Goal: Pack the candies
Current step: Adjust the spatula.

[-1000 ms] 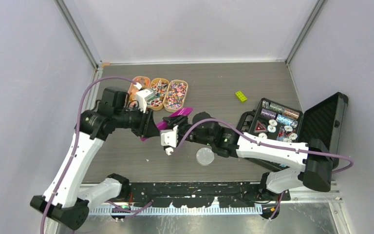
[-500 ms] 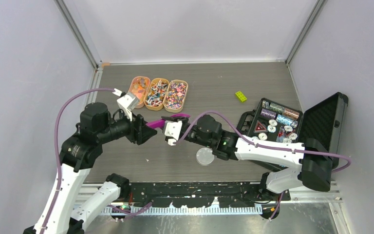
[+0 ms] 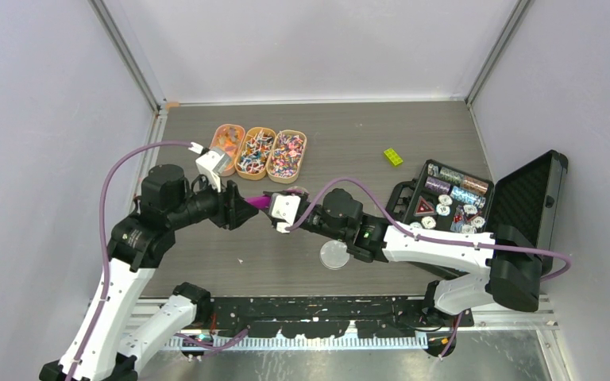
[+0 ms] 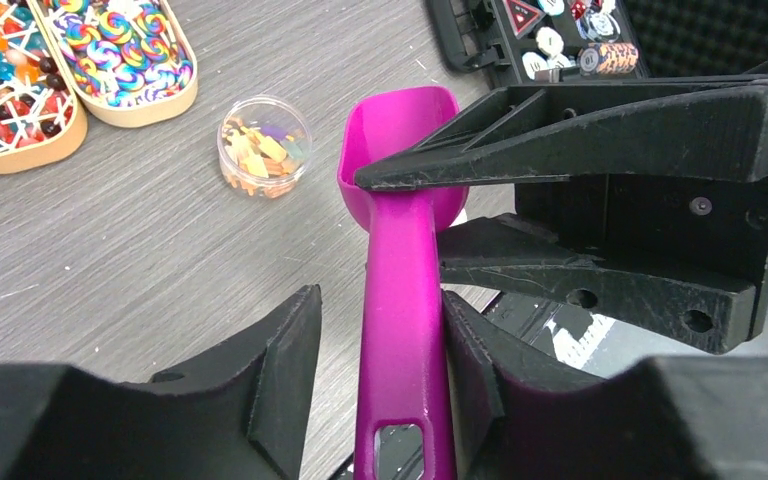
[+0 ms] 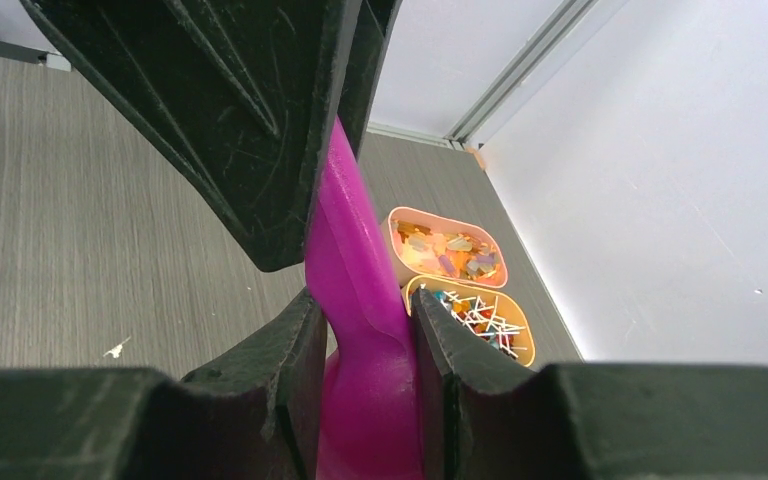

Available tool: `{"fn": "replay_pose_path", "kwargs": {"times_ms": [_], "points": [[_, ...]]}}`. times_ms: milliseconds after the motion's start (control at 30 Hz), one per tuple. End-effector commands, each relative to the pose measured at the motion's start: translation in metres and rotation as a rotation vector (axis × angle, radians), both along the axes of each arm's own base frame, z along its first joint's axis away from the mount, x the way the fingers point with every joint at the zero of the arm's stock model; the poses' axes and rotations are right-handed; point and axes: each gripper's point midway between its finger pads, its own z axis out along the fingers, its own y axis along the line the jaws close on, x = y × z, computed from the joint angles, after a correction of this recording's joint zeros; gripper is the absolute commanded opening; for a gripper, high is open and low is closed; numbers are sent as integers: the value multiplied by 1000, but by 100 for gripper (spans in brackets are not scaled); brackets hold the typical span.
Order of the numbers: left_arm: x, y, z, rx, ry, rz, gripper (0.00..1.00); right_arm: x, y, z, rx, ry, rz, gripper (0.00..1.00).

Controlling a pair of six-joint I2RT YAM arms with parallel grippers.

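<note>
Since a second ago my left fingers (image 4: 280,380) have opened wider, and the scoop (image 4: 405,260) has stayed between both arms. My right fingers (image 5: 260,370) pinch the scoop at its neck. My left fingers stand part open around the handle with a gap on one side, so they are not gripping it. A few candies (image 4: 260,155) lie in the jar (image 4: 295,125) just beside the scoop's bowl; most are in the trays, far left. I judge packing barely begun: more scooping, then the lid (image 3: 334,255), lying on the table top (image 3: 381,135).
</note>
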Motion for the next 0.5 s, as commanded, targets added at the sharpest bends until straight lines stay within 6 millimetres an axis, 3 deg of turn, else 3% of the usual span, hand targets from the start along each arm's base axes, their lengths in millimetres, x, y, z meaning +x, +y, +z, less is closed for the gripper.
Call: {"fn": "replay_pose_path", "kwargs": {"times_ms": [0, 67, 233, 333, 400, 467], "points": [[9, -3, 18, -48, -74, 20, 46, 0, 3, 23, 83, -18, 0, 0], [9, -3, 18, -49, -70, 20, 40, -1, 3, 21, 78, -20, 3, 1], [11, -6, 15, -48, -49, 12, 8, -2, 6, 13, 57, -12, 15, 1], [13, -6, 12, -43, -37, 14, 0, -1, 6, 10, 50, -10, 9, 1], [17, -4, 9, -31, -33, 35, 0, 0, 4, 9, 54, -4, 0, 13], [25, 3, 3, 7, -34, 78, 0, -1, 0, 9, 66, 7, -10, 36]]}}
